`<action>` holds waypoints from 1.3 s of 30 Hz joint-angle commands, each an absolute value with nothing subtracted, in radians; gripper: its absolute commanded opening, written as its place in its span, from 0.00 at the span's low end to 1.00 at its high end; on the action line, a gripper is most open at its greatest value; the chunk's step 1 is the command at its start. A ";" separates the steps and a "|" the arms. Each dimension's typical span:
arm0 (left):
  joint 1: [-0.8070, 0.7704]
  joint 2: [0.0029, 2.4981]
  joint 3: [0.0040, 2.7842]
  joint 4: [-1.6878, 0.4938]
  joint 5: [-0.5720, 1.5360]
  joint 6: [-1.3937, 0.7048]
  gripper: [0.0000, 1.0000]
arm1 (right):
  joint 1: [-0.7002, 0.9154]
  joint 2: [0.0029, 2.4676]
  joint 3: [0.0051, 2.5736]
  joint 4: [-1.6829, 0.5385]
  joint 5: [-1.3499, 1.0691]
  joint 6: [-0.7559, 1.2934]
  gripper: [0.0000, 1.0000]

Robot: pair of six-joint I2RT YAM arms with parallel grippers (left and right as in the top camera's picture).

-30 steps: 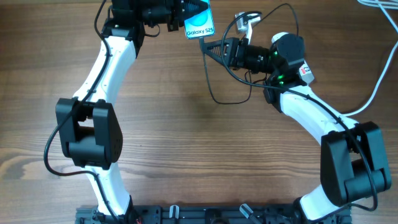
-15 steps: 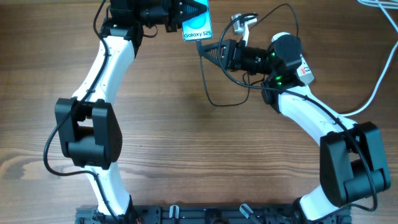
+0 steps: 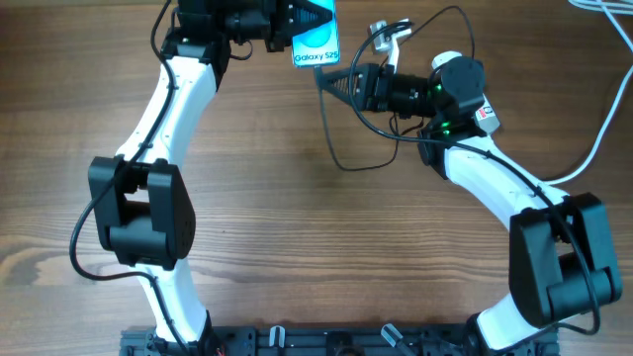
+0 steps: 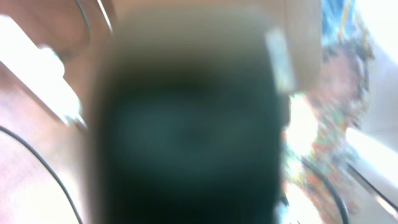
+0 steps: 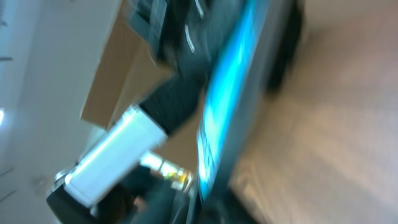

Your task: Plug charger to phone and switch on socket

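Overhead, the left gripper pinches the phone at the far side of the table. The right gripper, partly open at the charger, is just beside the phone's lower end. Only the right wrist view shows the cyan screen edge-on and close, while the left wrist view is a dark blur, probably the phone.

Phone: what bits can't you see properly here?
- Where the charger reaches the phone: overhead, hidden by the right tool.
- Left wrist: all blur, nothing clear.
- Right wrist: phone smeared by blur.
- Socket: not in the overhead view; only a white cord at the edge.
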State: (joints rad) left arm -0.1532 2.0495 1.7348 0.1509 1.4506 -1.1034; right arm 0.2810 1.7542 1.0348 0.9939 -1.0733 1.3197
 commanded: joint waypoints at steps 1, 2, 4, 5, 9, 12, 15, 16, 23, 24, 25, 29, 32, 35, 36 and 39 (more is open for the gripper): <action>-0.173 2.018 1.732 0.150 1.561 -1.077 0.04 | 0.238 1.744 1.056 1.039 -1.075 1.282 1.00; -0.168 2.018 1.732 0.151 1.546 -1.069 0.04 | 0.236 1.744 1.056 1.039 -1.144 1.252 1.00; -0.163 2.018 1.732 0.150 1.535 -1.047 0.04 | 0.230 1.744 1.056 1.038 -1.221 1.251 1.00; -0.163 2.018 1.732 0.150 1.527 -1.047 0.04 | 0.228 1.744 1.056 1.035 -1.261 1.258 1.00; -0.167 2.018 1.732 0.150 1.498 -1.047 0.04 | 0.239 1.744 1.056 1.028 -1.319 1.260 1.00; -0.173 2.018 1.732 0.150 1.495 -1.047 0.04 | 0.257 1.744 1.056 1.028 -1.325 1.261 0.80; -0.177 2.018 1.732 0.149 1.495 -1.048 0.04 | 0.282 1.744 1.055 1.012 -1.312 1.260 0.68; -0.178 2.018 1.732 0.149 1.496 -1.050 0.04 | 0.290 1.744 1.055 0.993 -1.298 1.256 0.64; -0.186 2.018 1.732 0.149 1.502 -1.052 0.04 | 0.304 1.745 1.055 0.877 -1.216 1.204 0.20; -0.186 2.018 1.732 0.149 1.504 -1.052 0.04 | 0.304 1.745 1.055 0.875 -1.208 1.204 0.12; -0.186 2.018 1.732 0.149 1.507 -1.052 0.04 | 0.304 1.745 1.055 0.876 -1.202 1.204 0.04; -0.186 2.018 1.732 0.149 1.527 -1.046 0.04 | 0.303 1.745 1.055 0.868 -1.158 1.211 0.04; -0.186 2.018 1.732 0.149 1.578 -1.025 0.04 | 0.303 1.745 1.056 0.872 -1.128 1.234 0.04; -0.186 2.018 1.732 0.139 1.577 -1.024 0.04 | 0.302 1.745 1.056 0.878 -1.126 1.260 0.04; -0.186 2.018 1.732 0.139 1.577 -1.024 0.04 | 0.300 1.745 1.056 0.878 -1.123 1.279 0.04; -0.186 2.018 1.732 0.139 1.577 -1.009 0.04 | 0.281 1.745 1.060 0.891 -1.115 1.296 0.05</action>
